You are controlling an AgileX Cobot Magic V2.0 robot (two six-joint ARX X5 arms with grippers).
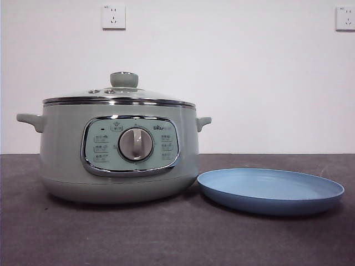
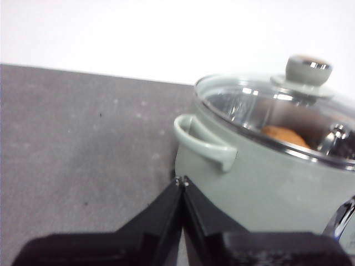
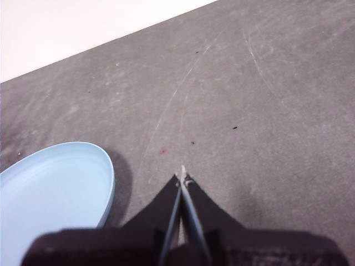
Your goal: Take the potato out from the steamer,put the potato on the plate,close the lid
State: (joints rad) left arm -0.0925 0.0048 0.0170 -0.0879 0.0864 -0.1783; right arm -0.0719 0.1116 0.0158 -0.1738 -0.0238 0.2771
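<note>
We see a dark grey table (image 1: 166, 238); the steamer (image 1: 119, 149) and the plate (image 1: 270, 191) rest on it, just beside each other.

Sage-green steamer (image 1: 119, 152) upright, glass lid (image 1: 119, 94) seated on its rim; brown potato (image 2: 285, 136) inside; empty light-blue plate (image 1: 270, 191) just beside the steamer.

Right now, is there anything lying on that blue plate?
No. In the front view the light-blue plate beside the steamer holds nothing, and in the left wrist view the potato shows through the glass lid, inside the pot.
</note>
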